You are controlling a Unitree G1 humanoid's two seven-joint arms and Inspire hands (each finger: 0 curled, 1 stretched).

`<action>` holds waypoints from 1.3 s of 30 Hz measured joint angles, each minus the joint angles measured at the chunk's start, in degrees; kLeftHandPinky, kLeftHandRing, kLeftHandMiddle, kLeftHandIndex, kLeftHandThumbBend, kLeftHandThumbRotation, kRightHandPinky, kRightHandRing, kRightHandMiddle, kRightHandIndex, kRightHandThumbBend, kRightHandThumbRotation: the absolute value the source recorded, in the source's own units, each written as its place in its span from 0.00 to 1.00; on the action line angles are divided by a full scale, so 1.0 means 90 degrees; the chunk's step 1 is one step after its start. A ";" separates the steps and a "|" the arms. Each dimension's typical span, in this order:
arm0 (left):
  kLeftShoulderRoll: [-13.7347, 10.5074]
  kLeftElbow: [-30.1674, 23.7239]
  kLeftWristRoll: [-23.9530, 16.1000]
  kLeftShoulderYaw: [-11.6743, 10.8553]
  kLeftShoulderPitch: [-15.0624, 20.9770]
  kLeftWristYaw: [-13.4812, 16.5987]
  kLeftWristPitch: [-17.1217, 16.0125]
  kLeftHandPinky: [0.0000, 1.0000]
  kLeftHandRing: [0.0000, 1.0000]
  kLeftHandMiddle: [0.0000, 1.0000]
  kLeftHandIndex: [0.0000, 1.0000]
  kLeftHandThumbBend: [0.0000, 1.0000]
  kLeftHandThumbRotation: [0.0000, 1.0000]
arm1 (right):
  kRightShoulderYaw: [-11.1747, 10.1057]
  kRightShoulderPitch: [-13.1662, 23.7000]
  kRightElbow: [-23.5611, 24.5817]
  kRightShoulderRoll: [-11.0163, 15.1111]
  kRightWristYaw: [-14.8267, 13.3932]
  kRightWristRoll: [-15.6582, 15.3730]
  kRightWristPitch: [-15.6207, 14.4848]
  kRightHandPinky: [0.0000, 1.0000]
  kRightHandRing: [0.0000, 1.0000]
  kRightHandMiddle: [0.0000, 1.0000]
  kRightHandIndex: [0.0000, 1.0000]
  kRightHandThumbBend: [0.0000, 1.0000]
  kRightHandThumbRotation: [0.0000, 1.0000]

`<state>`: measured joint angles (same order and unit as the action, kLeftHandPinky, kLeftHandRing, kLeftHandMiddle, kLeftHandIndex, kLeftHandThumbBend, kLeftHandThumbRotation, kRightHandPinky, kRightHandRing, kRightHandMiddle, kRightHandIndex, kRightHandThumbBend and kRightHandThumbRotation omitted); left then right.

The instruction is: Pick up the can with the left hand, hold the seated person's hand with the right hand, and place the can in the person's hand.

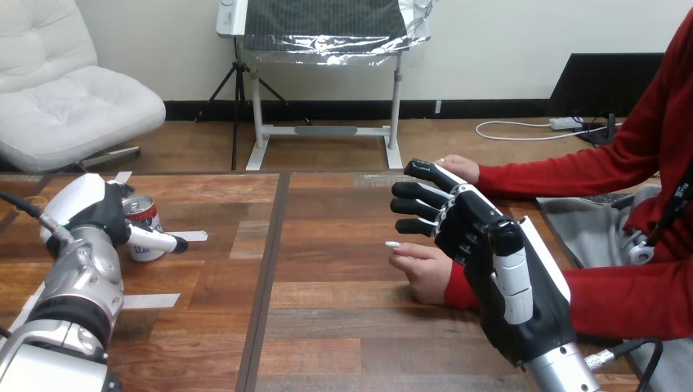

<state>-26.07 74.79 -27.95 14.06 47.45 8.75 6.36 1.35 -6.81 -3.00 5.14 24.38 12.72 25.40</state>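
Note:
A silver can (147, 229) with red and blue print stands upright on the wooden table (327, 327) at the left. My left hand (91, 209) is against its left side, with one finger (158, 239) wrapped across the can's front; the fingers behind it are hidden. The person's nearer hand (423, 268) rests on the table at the centre right, fingers pointing left. My right hand (490, 261) hovers over that hand's wrist with straight, spread fingers, curled round nothing. The person's farther hand (459, 168) lies on the table behind my fingertips.
Strips of white tape (150, 300) lie on the table near the can. The person's red sleeves (629, 302) run along the right side. A dark seam (266, 278) splits the tabletop.

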 measured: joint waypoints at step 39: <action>-0.0074 -0.0001 -0.0102 0.0122 0.0149 -0.0409 0.0033 0.71 0.86 0.87 0.85 0.80 0.30 | -0.0005 0.0000 0.0048 0.0041 0.0001 -0.0001 -0.0102 0.75 0.79 0.80 0.84 0.89 1.00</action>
<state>-26.73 74.78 -28.87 15.15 48.78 5.07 6.66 1.31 -6.81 -2.57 5.51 24.39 12.72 24.48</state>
